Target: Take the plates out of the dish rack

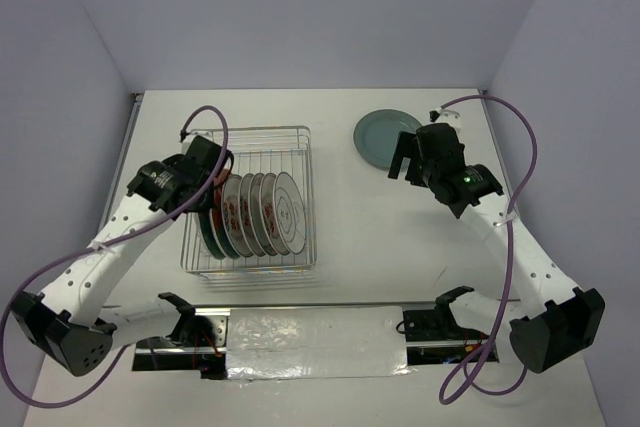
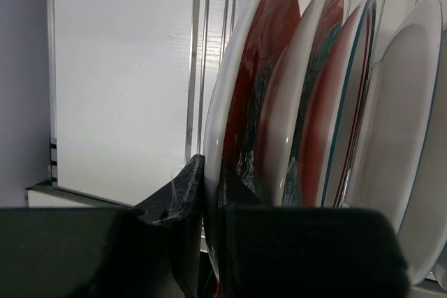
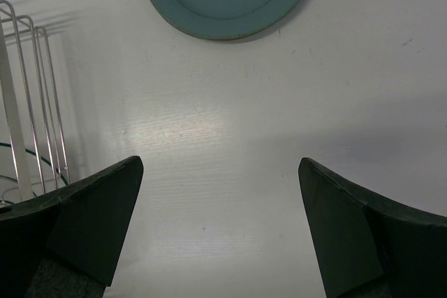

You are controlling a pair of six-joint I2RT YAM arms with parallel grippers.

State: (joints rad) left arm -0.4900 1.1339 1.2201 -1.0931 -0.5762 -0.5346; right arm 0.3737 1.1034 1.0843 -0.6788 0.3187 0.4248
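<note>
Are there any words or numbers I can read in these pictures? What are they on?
None can be read.
Upright round ceramic plates in the silver wire dish rack: dark and red marks, too small to read.
Flat teal round plate: no writing.

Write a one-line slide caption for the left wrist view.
Left pincer clamps the rim of the end red plate standing upright in the wire dish rack.
</note>
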